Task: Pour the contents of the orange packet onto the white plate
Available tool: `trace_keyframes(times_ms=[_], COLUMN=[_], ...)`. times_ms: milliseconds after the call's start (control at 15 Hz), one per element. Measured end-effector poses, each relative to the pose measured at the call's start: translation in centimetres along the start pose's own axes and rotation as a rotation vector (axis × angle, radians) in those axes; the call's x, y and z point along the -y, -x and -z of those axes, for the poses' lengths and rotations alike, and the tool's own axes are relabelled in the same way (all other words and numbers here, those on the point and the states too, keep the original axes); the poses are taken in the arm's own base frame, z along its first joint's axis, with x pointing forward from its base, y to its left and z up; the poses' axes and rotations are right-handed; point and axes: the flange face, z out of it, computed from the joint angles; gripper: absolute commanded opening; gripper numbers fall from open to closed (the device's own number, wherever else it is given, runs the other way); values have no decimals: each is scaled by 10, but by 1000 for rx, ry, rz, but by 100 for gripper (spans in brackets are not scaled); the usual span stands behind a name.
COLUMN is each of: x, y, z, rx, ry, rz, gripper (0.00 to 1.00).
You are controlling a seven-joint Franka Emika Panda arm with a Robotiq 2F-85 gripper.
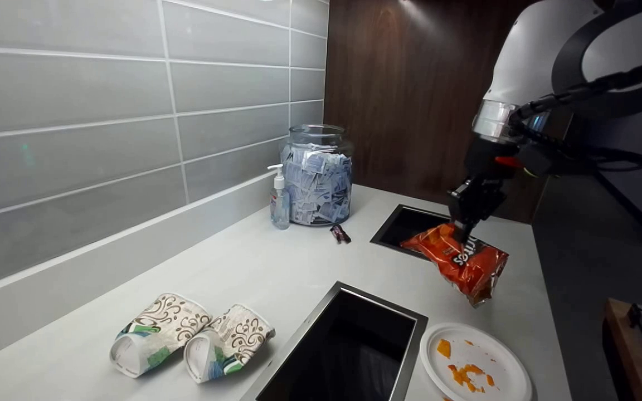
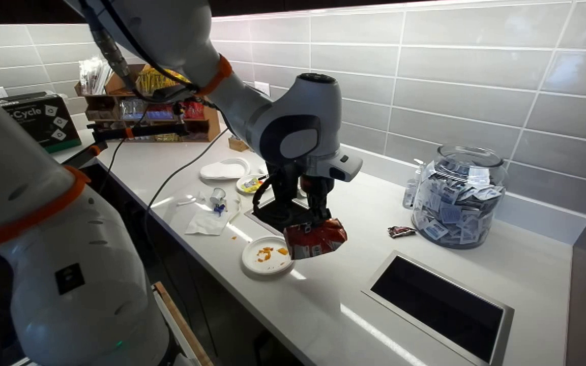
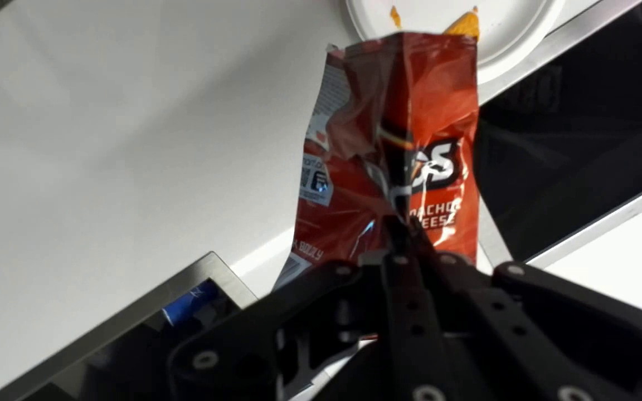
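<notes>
Points downward at the claw (image 1: 463,233), below the arm (image 2: 298,137); closed to a narrow pinch on the orange packet (image 1: 474,267). Bunched in crinkled folds at the grip; printed in white and black, legible in part in the wrist view ("NACHO"). Held clear of the desk (image 1: 226,267), tilted, lower at the end nearest the white plate (image 1: 502,340). Overlaps the plate's rim in the wrist view; cannot tell whether directly above or just beside. On the plate, flat on the desk, note orange snack pieces (image 1: 471,368), mostly small and broken, loosely grouped near the middle. Note also a larger chip (image 1: 443,348), set apart toward the rim. Near the plate, in an exterior view, note a loose orange crumb (image 2: 234,237) on the desk. Just beside the plate, locate a metal-framed black panel (image 1: 349,345) set into the desk; farther along, locate a similar framed panel (image 2: 438,307). Across the nearer panel from the plate, find two pale packages (image 1: 168,323) with brown scroll print, lying side by side. Toward the tiled wall (image 1: 76,94), find a glass jar (image 1: 321,133) filled with small sachets (image 1: 315,184), a pump bottle (image 1: 280,209) just beside, and a small dark wrapper (image 1: 339,233) near the base. In an exterior view, far along the desk, see a stocked wooden rack (image 2: 213,122) and a black box (image 2: 44,122).
</notes>
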Motion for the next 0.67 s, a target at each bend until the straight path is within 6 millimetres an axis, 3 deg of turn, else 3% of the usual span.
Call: trace_keyframes(times_ms=[333,667], x=[28,32], y=[8,9], z=[-3,-6], rx=[-61,-59], ry=[-30,-29], rz=[261,299], gripper=[1,0])
